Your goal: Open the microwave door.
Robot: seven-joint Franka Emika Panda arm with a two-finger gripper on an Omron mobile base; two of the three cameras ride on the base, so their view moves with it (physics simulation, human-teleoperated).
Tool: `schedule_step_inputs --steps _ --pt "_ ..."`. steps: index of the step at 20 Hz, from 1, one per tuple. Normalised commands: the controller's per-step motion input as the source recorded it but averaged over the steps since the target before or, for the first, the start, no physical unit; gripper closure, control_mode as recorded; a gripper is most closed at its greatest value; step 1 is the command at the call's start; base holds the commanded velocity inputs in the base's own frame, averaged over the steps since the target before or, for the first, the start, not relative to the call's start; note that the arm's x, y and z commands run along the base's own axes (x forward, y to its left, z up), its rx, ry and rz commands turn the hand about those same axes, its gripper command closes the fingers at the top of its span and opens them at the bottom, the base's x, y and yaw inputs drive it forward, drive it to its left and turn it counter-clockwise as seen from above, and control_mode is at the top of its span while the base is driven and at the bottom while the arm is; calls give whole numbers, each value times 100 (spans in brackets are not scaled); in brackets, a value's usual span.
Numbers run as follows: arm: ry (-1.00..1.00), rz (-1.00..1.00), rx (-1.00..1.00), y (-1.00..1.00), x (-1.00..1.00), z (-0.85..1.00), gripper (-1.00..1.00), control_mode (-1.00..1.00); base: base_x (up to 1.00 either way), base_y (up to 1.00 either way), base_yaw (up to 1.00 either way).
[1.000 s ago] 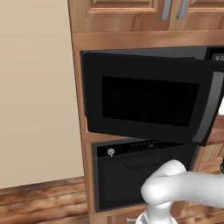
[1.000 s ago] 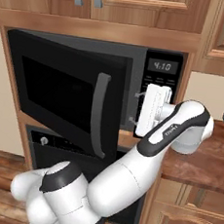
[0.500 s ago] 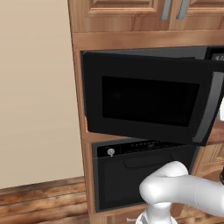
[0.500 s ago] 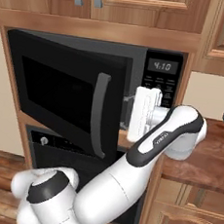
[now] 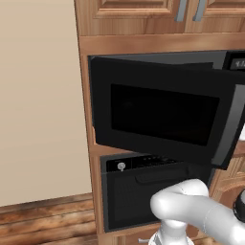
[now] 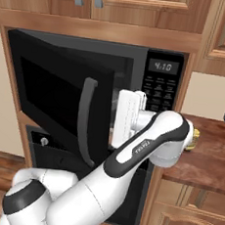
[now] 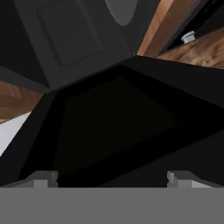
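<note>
Door (image 6: 57,94) is standing partly open, swung out to the left off its hinge side, with the handle (image 6: 85,119) at its free edge. Microwave (image 6: 159,85) is sitting built into the wood cabinetry (image 5: 139,43), above the oven (image 5: 143,191).

Gripper (image 6: 126,117) is reaching into the gap between the door's free edge and the keypad (image 6: 157,92), sitting behind the door near the cavity mouth. Fingers (image 7: 43,179) are spread wide apart in the hand view, holding nothing; the door's dark inner face (image 7: 109,122) is filling the space just ahead of them.

Step in hand, as I judge it: pushing the door wider from the inside. To do it well, the arm should be pressing on the inner face near the free edge, far from the hinge, for best leverage, and sweeping in an arc that follows the swing rather than pushing straight. It should be keeping the wrist clear of the keypad and cavity frame. The spread fingers are working fine as a flat pusher; no grip needed.

Counts: one microwave, one door, one handle, one oven, one small oven knob (image 5: 121,166), two cabinet pulls (image 5: 191,9) above, one arm.
</note>
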Motion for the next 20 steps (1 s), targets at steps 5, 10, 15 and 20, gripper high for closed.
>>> schedule_step_inputs --steps 5,10,15,20 --pt "-5 6 0 38 -64 8 -100 -100 0 0 0" --pt "-8 6 0 49 -73 9 -100 -100 0 0 0" --pt "-9 6 0 66 -67 4 -100 -100 0 0 0" --pt "-10 6 0 84 -56 0 -100 -100 0 0 0"
